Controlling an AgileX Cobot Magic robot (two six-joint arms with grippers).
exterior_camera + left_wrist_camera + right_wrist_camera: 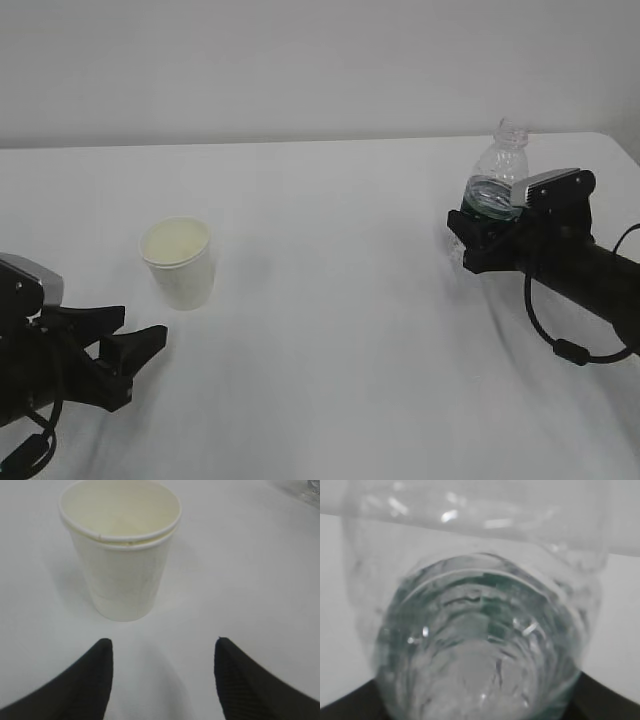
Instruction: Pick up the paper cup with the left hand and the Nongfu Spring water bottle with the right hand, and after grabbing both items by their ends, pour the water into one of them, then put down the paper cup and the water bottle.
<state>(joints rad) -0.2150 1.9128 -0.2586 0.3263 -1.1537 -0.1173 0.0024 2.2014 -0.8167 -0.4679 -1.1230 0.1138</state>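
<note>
The paper cup (178, 262) is seen upright on the white worktop (330, 330), left of centre, rim up, apparently empty. The left end effector (135, 352) is held open just short of it; in the left wrist view both fingertips (100, 652) are apart from the cup (120, 555), with nothing between them. The cup is judged very light, thin-walled and easily crushed or tipped. It is best taken low on the wall near the base, with a soft squeeze, as the rolled rim would deform and get in the way of pouring.

The Nongfu Spring water bottle (497, 170) stands at the right rear of the worktop, uncapped, neck up. The right end effector (478, 240) is set around its lower body, and the bottle (480, 630) fills the right wrist view. The jaws stand at bottle width, and the bottle is gripped.

The bottle is judged thin, ribbed, springy and slick. The water (475, 645) inside adds weight low down and will slosh. A hold on the lower ribbed section is suggested. Over-squeezing could push water out of the open neck.
</note>
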